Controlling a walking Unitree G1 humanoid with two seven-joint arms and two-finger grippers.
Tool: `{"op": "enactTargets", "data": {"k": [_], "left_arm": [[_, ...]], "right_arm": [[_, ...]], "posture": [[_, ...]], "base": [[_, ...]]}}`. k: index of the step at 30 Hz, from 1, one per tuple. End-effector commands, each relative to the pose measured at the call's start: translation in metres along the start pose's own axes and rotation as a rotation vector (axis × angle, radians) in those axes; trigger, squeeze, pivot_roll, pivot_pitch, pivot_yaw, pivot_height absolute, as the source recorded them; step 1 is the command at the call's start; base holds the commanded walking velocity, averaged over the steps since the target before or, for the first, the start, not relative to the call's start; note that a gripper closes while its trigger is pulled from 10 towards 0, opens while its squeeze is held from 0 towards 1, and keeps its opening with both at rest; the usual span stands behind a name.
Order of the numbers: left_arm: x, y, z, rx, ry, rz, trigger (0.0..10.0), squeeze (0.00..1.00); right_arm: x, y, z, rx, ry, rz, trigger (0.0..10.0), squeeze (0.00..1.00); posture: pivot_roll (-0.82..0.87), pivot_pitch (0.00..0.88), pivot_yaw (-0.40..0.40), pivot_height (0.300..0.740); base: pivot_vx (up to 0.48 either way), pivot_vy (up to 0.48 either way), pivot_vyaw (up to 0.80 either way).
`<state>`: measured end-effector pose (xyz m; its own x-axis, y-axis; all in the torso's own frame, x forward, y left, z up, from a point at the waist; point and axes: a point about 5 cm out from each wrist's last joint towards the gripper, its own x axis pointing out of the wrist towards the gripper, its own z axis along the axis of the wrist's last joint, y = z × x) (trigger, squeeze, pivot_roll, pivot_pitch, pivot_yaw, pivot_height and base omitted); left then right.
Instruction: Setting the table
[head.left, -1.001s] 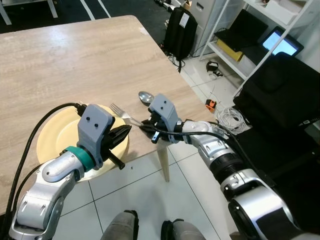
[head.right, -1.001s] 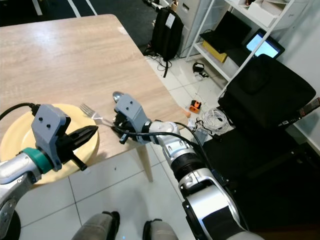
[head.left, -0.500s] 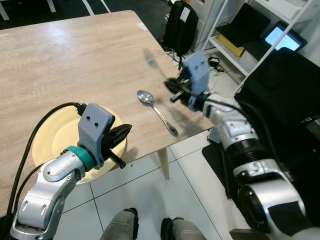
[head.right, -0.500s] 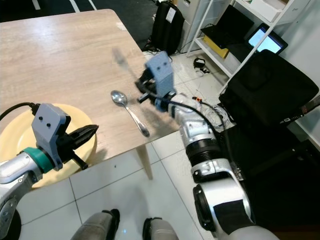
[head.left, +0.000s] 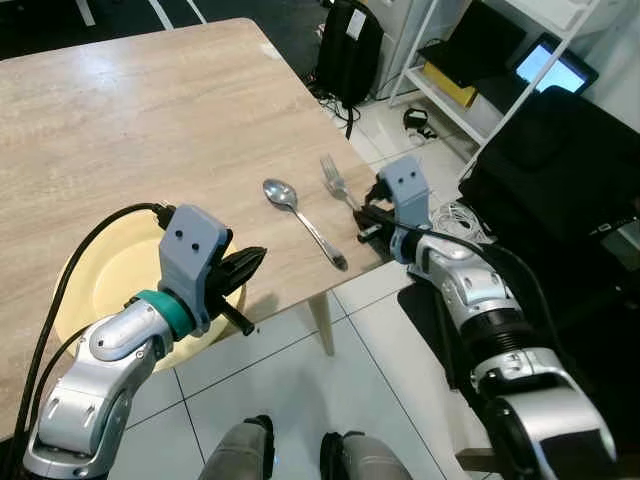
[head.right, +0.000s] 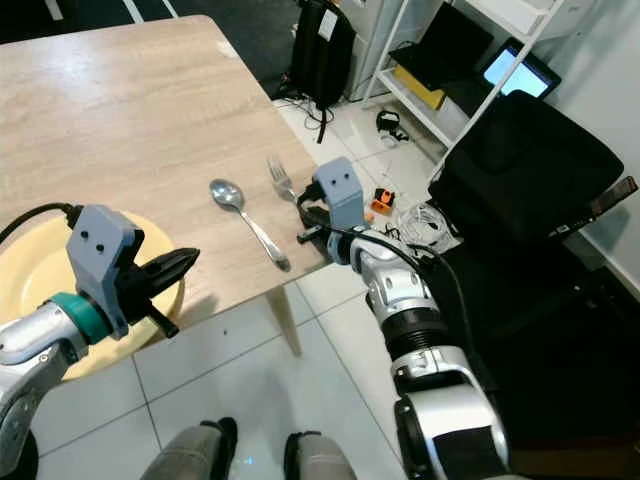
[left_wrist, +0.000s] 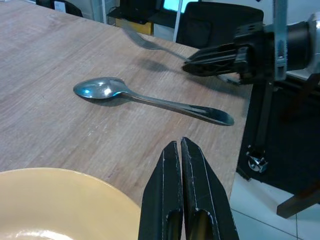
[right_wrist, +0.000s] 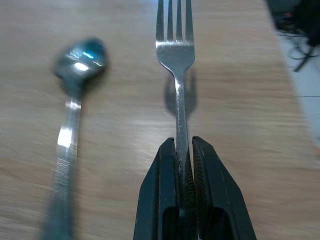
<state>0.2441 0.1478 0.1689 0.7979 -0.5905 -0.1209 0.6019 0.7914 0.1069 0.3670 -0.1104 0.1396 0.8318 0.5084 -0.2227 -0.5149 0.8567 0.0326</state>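
both pincers closed: right pincer (right_wrist: 180, 165) grips fork (right_wrist: 175, 55) beside spoon (head.left: 300, 212); left pincer (left_wrist: 180, 165) empty.

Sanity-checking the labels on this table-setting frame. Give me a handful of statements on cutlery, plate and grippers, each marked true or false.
1. The right gripper is shut on the fork. True.
2. The spoon sits on the yellow plate. False: it lies on the bare wooden table, between the plate and the fork.
3. The left gripper holds the spoon. False: its fingers are shut on nothing, over the table's edge by the plate.
4. The fork's tines point away from the right gripper, towards the far side of the table. True.
5. The fork lies flat on the table, released. False: the gripper holds it by the handle, and it casts a shadow on the wood below.
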Motion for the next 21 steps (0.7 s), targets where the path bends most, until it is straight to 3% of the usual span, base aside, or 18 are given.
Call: {"op": "enactTargets", "data": {"k": [1,9,13,14,15,20,21], "left_arm": [[0.002,-0.003,-0.007,-0.017,0.027,-0.015,10.0,0.0],[0.005,-0.004,-0.006,-0.016,0.024,-0.025,10.0,0.0],[0.005,-0.004,-0.006,-0.017,0.025,-0.023,10.0,0.0],[0.004,-0.004,-0.007,-0.018,0.025,-0.021,10.0,0.0],[0.004,-0.005,-0.007,-0.018,0.026,-0.019,10.0,0.0],[0.004,-0.005,-0.007,-0.019,0.026,-0.017,10.0,0.0],[0.003,-0.005,-0.007,-0.019,0.027,-0.015,10.0,0.0]], "right_arm": [[0.0,0.0,-0.002,0.042,-0.004,-0.014,10.0,0.0],[0.008,0.012,0.003,0.049,-0.008,-0.018,10.0,0.0],[0.01,0.014,-0.002,0.01,0.024,-0.018,10.0,0.0],[0.01,0.014,-0.004,-0.002,0.034,-0.019,10.0,0.22],[0.01,0.013,-0.005,-0.008,0.038,-0.021,10.0,0.85],[0.01,0.013,-0.006,-0.018,0.044,-0.02,10.0,0.85],[0.01,0.013,-0.008,-0.024,0.048,-0.02,10.0,1.0]], "posture": [[0.11,0.057,-0.03,0.74],[0.11,0.054,-0.028,0.74],[0.12,0.052,-0.036,0.74],[0.12,0.053,-0.039,0.74],[0.12,0.053,-0.039,0.74],[0.12,0.053,-0.04,0.74],[0.12,0.055,-0.04,0.74]], "base": [[0.0,0.0,0.0],[0.0,0.0,0.0],[0.0,0.0,0.0],[0.0,0.0,0.0],[0.0,0.0,0.0],[0.0,0.0,0.0],[0.0,0.0,0.0]]}}
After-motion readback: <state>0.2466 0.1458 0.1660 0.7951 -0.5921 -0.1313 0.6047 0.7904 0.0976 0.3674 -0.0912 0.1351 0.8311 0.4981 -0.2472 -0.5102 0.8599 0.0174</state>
